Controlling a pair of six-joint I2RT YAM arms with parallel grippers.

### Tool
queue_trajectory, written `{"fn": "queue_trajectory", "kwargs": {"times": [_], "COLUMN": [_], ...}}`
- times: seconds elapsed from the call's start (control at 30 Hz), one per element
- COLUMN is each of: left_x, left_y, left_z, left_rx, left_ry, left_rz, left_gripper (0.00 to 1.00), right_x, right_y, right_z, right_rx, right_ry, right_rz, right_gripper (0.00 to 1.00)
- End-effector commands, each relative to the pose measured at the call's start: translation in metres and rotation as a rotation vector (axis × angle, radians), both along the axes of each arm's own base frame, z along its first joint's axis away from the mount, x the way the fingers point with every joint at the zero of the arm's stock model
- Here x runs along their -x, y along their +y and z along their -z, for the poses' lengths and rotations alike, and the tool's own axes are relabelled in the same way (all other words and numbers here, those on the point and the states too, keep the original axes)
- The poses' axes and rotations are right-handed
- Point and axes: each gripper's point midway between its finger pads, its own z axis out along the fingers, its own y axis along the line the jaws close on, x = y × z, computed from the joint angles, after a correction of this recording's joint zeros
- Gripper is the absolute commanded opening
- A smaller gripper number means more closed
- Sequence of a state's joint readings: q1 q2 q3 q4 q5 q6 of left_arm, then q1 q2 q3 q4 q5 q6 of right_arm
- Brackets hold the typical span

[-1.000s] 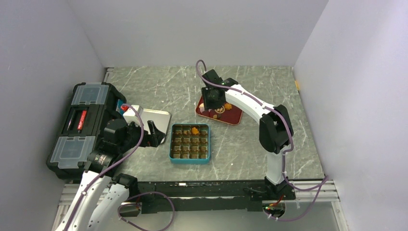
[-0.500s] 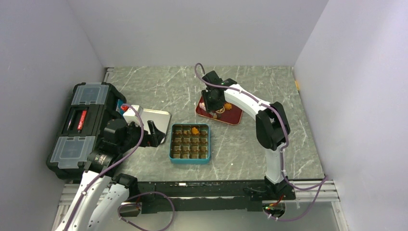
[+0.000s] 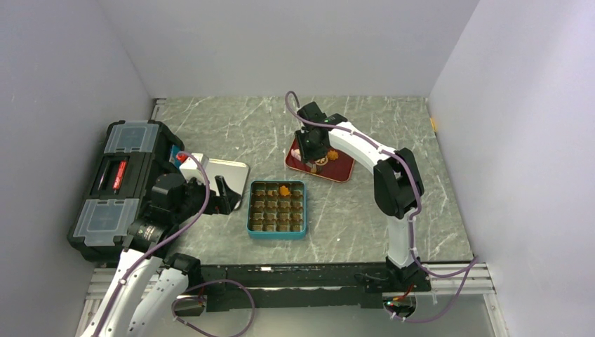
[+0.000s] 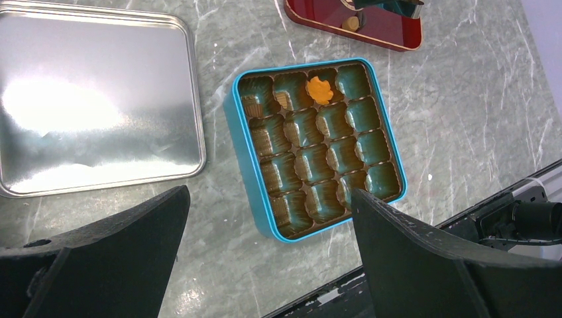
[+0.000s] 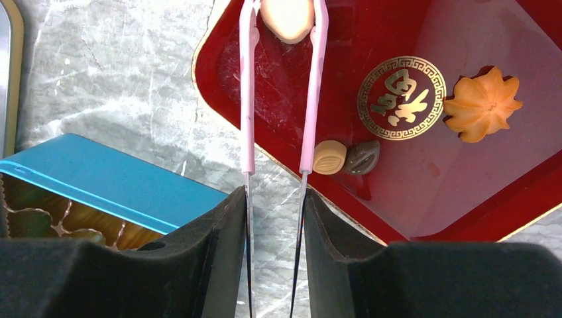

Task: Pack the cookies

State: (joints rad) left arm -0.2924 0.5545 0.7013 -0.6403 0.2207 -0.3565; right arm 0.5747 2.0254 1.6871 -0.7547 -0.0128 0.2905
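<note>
Cookie, a pale cream lump [image 5: 286, 18], looks light, crumbly; thin pink tongs [image 5: 248, 99], narrowly parted, pinch its sides; squeeze gently.

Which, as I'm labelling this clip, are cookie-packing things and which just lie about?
Job: teal tin, flower cookie inside it, red tray, cream cookie, orange cookie, tan piece, pink tongs held by the right fingers.
Lying about: black toolbox, silver lid set aside.
</note>
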Motion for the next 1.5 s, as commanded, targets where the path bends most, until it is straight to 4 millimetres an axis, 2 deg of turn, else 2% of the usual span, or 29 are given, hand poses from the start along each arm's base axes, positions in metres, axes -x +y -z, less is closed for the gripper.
{"fn": "queue_trajectory", "kwargs": {"times": [0.0, 0.33, 0.5, 0.67, 0.87, 1.0, 1.27, 1.47], "left_x": [-0.005, -0.005, -0.005, -0.005, -0.005, -0.005, -0.005, -0.005], "left_y": [-0.002, -0.002, -0.001, -0.002, -0.002, -0.001, -0.002, -0.001], "left_z": [-0.016, -0.016, -0.016, -0.016, -0.017, -0.016, -0.017, -0.017], "left_rx": [0.006, 0.005, 0.004, 0.006, 0.006, 0.006, 0.007, 0.007], "left_ry": [-0.055, -0.053, -0.052, -0.054, -0.057, -0.056, -0.056, -0.056], "left_rz": [0.007, 0.007, 0.005, 0.008, 0.007, 0.006, 0.007, 0.006], "left_gripper": [0.99, 0.99, 0.99, 0.99, 0.99, 0.99, 0.99, 0.99], "right_x": [-0.012, -0.014, -0.013, -0.012, -0.012, -0.012, -0.01, -0.006], "right_y": [0.007, 0.008, 0.009, 0.009, 0.009, 0.007, 0.003, 0.001], "right_z": [-0.011, -0.006, -0.004, -0.006, -0.013, -0.022, -0.043, -0.051], "right_rx": [-0.027, -0.016, -0.024, -0.027, -0.038, -0.044, -0.061, -0.073], "right_ry": [-0.047, -0.038, -0.031, -0.036, -0.052, -0.074, -0.115, -0.127], "right_rz": [-0.011, -0.016, -0.02, -0.025, -0.022, -0.012, 0.006, 0.012], "right_gripper": [0.37, 0.35, 0.27, 0.15, 0.04, 0.0, 0.0, 0.0]}}
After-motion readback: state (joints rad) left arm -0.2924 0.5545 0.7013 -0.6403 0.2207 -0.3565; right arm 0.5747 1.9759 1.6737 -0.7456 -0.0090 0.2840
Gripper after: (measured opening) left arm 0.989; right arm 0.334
